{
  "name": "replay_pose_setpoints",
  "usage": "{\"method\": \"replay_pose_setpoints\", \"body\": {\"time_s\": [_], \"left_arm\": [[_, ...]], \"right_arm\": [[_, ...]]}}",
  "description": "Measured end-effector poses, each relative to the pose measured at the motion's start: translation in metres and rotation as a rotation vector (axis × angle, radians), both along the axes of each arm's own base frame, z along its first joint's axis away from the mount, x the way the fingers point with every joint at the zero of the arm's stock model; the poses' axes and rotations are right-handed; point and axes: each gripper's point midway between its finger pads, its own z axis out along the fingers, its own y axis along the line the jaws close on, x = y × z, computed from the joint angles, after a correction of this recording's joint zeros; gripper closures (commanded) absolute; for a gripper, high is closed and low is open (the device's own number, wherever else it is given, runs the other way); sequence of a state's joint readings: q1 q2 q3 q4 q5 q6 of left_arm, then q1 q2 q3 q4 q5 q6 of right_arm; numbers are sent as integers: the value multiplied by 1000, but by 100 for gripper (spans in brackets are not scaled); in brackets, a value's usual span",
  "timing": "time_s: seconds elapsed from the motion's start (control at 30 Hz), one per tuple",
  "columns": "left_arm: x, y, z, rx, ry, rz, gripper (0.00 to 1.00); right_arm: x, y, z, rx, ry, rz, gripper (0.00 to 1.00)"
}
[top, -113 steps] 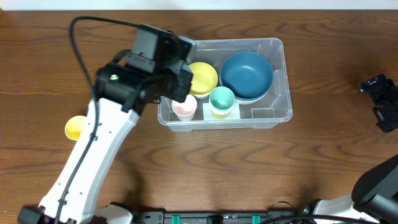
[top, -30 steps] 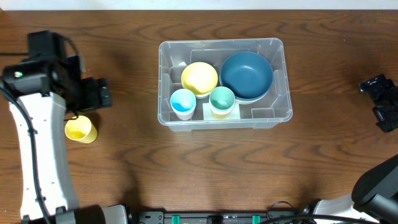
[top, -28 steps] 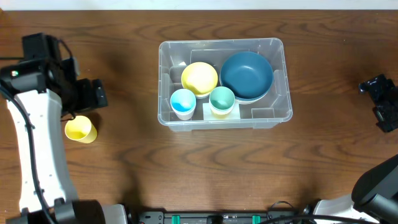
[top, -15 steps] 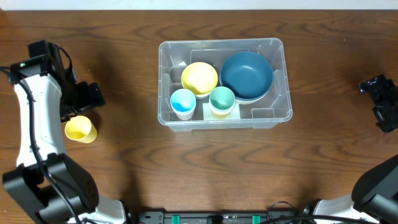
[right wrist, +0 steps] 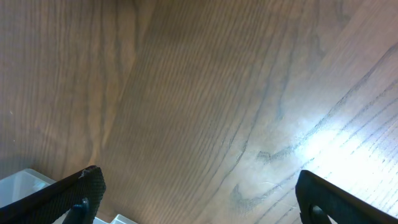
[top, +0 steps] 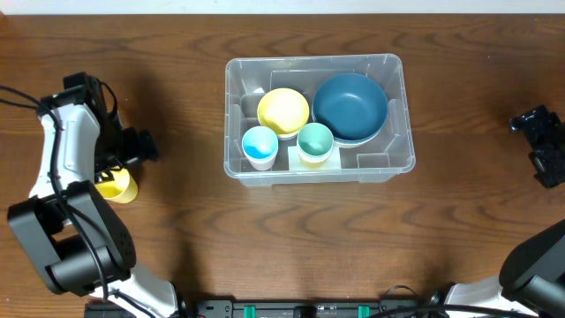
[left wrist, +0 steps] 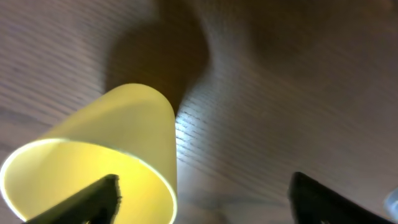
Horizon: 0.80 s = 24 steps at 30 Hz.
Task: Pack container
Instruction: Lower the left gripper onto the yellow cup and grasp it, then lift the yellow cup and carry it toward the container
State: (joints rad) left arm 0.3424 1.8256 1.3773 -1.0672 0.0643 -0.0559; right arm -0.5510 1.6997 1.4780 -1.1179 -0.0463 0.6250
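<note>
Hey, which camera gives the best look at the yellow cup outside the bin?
The left wrist view: the yellow cup fills the lower left, close up, its rim and wall clear, though the bottom edge cuts it off. Overhead shows only a small piece, the left arm covering part. The right wrist view misses it.

Overhead, the left arm [top: 66, 150] covers the far side of the yellow cup [top: 117, 188], and the left gripper [top: 132, 148] is too dark and small to read its jaws. The left wrist view is blurred; the cup's mouth runs off the bottom edge, and only 2 fingertips [left wrist: 99, 198] show. The right wrist view catches just a corner of the container [right wrist: 18, 182], bottom left. The right arm [top: 534, 265] is cut by the overhead frame's right edge.
</note>
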Motion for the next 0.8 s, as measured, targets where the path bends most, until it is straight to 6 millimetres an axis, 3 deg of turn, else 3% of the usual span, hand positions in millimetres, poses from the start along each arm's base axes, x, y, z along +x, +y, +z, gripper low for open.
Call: {"method": "replay_pose_setpoints", "body": {"time_s": [0.37, 0.53, 0.67, 0.8], "left_arm": [[1, 0, -5, -1, -8, 6, 32], [-3, -2, -11, -6, 5, 22, 48], [-3, -2, -12, -5, 3, 30, 85], [-2, -2, -12, -6, -1, 28, 94]], "right_arm": [[0, 0, 0, 0, 0, 0, 1], [0, 0, 0, 0, 0, 0, 1], [0, 0, 0, 0, 0, 0, 1], [0, 0, 0, 0, 0, 0, 1]]}}
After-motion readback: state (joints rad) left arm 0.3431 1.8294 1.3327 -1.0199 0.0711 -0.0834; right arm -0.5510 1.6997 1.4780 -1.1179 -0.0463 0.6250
